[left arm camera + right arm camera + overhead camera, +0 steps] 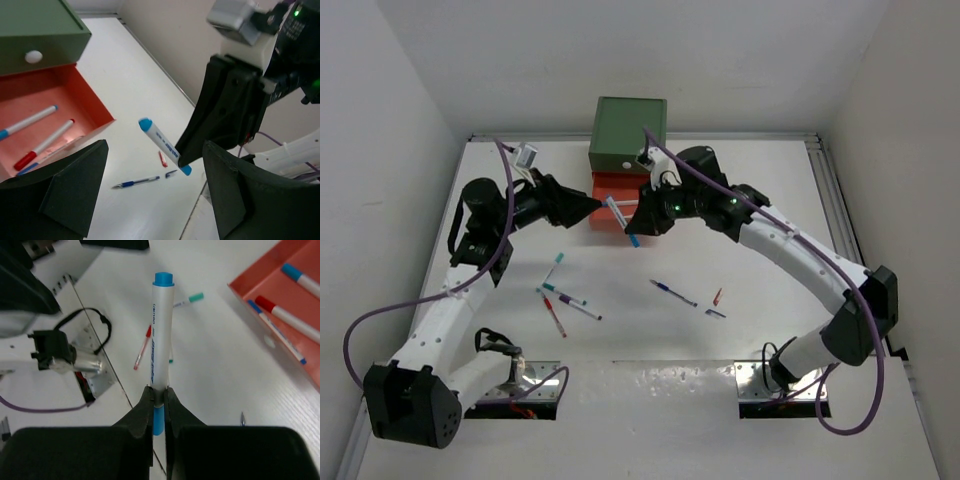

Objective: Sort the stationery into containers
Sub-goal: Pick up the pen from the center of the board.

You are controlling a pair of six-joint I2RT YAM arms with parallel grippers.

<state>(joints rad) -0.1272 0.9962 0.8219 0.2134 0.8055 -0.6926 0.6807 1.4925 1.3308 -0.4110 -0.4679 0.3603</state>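
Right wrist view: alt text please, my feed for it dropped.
The right gripper is shut on a white marker with blue ends, above the table. An open orange drawer at upper right holds three pens.

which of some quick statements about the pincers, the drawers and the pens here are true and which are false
1. The right pincer is shut on a blue-capped marker. True.
2. The left pincer grips a red pen. False: it is open and holds nothing.
3. The orange-red drawer is pulled open, with markers lying in it. True.
4. The green drawer is pulled open too. False: it is closed, its white knob facing out.
5. Loose pens lie on the table between the arms. True.
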